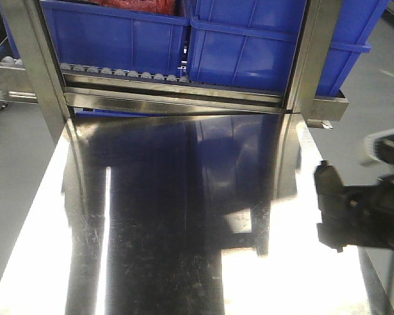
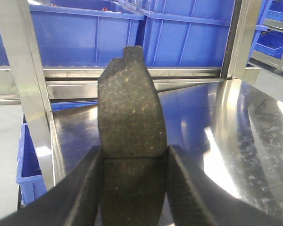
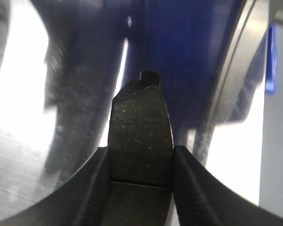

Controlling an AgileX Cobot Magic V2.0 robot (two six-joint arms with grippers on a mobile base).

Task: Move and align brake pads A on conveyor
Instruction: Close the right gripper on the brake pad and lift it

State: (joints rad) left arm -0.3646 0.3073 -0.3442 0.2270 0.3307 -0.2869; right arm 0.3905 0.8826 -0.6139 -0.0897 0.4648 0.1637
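Though bottoms cut off, left end effector (image 2: 134, 150) grips brake pad (image 2: 131, 108); right end effector (image 3: 141, 149), second pad (image 3: 140, 122).

The front view looks down across the shiny steel tabletop (image 1: 184, 262) toward far blue plastic bins (image 1: 249, 46); both wrist views sit close behind their jaws, sharing that tabletop.

Left gripper (image 2: 134, 153) and right gripper (image 3: 141, 153) have thick black ribbed fingers (image 2: 80, 193); at the right edge, a blocky black wrist (image 1: 368, 213) and a white cover (image 1: 384, 144).
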